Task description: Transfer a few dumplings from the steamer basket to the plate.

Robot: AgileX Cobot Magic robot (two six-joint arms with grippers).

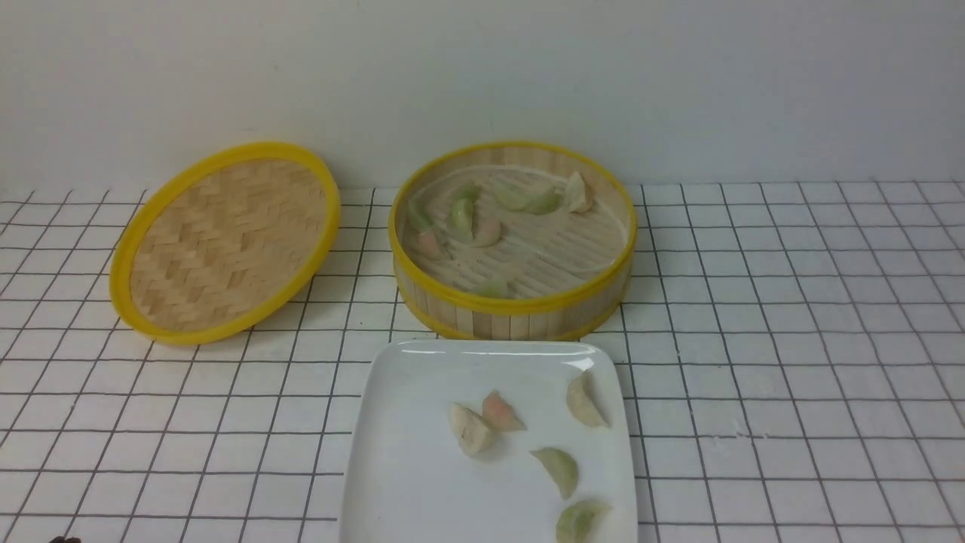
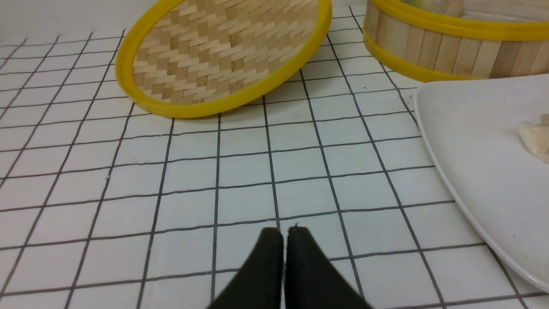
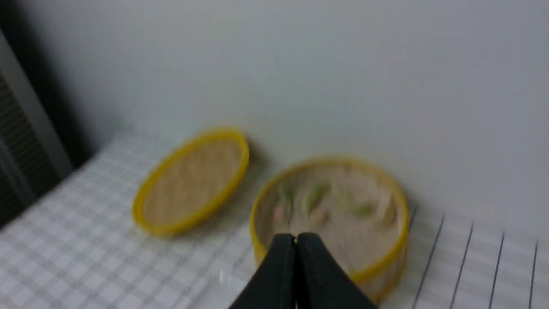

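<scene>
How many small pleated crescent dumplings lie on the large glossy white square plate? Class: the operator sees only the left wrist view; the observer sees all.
Observer: Five dumplings lie on the plate; your view catches one.
Operator: Is the round bamboo steamer basket empty?
Observer: No, several dumplings lie inside, mostly towards its far side.
Operator: Where is the right gripper?
Observer: Raised, facing the steamer basket, shut and empty.

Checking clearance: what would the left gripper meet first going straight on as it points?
Likely the woven lid, at its near yellow rim, across the tiled table; depth is unclear.
</scene>
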